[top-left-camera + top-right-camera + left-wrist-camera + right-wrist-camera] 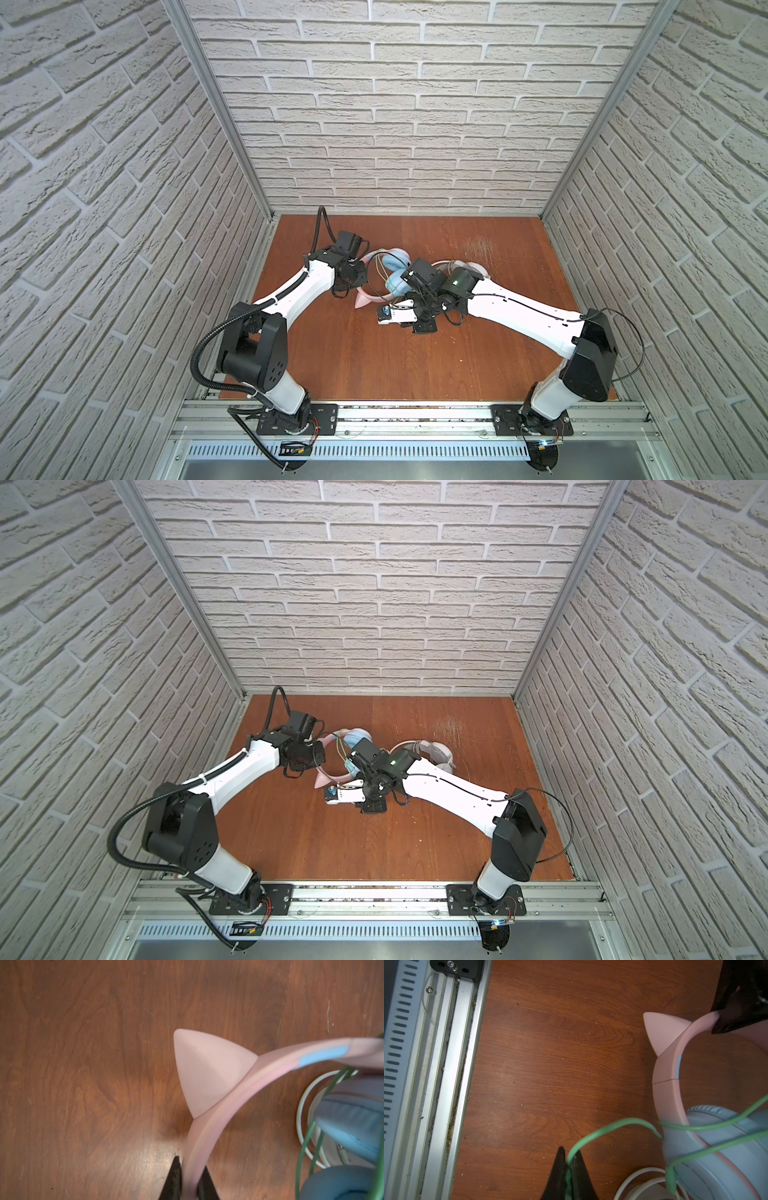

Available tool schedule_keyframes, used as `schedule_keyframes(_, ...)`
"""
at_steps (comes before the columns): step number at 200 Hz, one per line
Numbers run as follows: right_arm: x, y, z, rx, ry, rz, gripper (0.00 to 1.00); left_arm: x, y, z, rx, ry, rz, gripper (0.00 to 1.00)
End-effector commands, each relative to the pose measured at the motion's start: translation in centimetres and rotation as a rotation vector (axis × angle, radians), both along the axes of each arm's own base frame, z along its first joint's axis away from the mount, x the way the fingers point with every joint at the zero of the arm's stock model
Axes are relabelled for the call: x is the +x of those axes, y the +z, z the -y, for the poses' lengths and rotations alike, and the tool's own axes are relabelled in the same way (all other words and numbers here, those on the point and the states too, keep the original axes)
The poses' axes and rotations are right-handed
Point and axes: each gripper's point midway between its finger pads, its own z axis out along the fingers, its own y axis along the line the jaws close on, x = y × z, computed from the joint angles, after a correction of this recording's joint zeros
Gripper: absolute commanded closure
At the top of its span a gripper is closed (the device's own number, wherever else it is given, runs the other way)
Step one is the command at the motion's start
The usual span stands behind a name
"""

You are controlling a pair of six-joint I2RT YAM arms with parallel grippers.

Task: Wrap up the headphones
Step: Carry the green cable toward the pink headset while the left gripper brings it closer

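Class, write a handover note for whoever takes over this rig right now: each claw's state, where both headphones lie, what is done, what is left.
Left claw: shut on the pink plastic cat-ear headband.
Right claw: shut on that pair's thin green cable.
Position: the pink pair, with light blue padded earcups, lies mid-way across the brown wooden table. The all-white over-ear headphones lie beside it, partly hidden by the right arm.
Done: some green loops cross an earcup.
Left: wind in the loose green cable. Whether the white pair is wrapped cannot be judged.

The brown wooden table [374, 365] bears the pink cat-ear headphones [390, 262] and, just beside them, the white headphones [480, 270].
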Motion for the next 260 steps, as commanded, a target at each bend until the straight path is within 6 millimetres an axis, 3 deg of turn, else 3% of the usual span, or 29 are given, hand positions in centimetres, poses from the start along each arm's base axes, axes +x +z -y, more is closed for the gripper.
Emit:
schedule_keyframes(1, 0.8, 0.8, -0.6, -0.001, 0.052, 0.073, 0.95, 1.2, 1.7, 2.2, -0.031, -0.08, 0.047, 1.0)
schedule_keyframes(53, 3.4, 2.3, -1.4, 0.013, 0.064, 0.206, 0.95, 0.3, 1.1, 5.0, -0.024, -0.217, 0.011, 1.0)
schedule_keyframes(140, 7.2, 4.2, -2.3, 0.135, -0.032, 0.308, 0.95, -1.4, 0.4, 7.8, -0.045, -0.386, -0.035, 1.0)
schedule_keyframes(260, 10.0, 3.5, -2.5, 0.28, -0.17, 0.234, 0.95, -2.5, 1.5, 9.7, -0.064, -0.497, -0.02, 1.0)
